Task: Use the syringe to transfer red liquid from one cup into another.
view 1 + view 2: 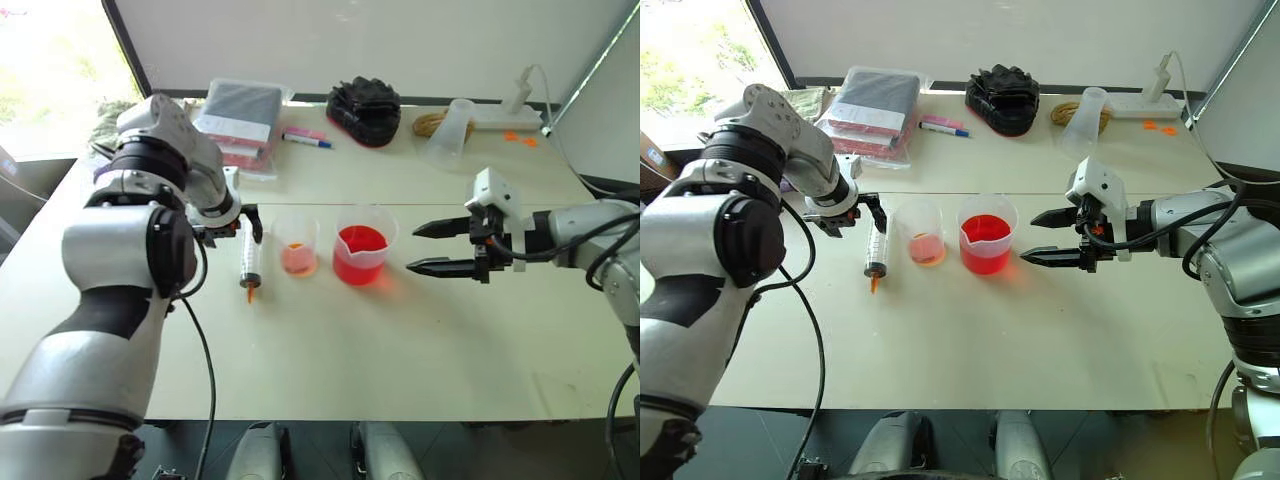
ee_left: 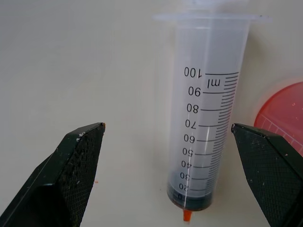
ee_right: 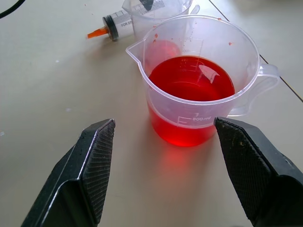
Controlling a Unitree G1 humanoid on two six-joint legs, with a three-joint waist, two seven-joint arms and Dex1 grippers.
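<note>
The left tool stands wide apart, grasping nothing, straddling the syringe lying on the bench. The right tool, also parted and empty, faces the bright-red beaker; the smaller cup stands between syringe and beaker.

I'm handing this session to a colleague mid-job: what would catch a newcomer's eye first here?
The beaker of bright red liquid at mid-table stands out, with the open right gripper level beside it, not touching. To its left stands the smaller cup with a pale orange bottom, then the syringe lying flat on the table, the open left gripper poised above its barrel.
</note>
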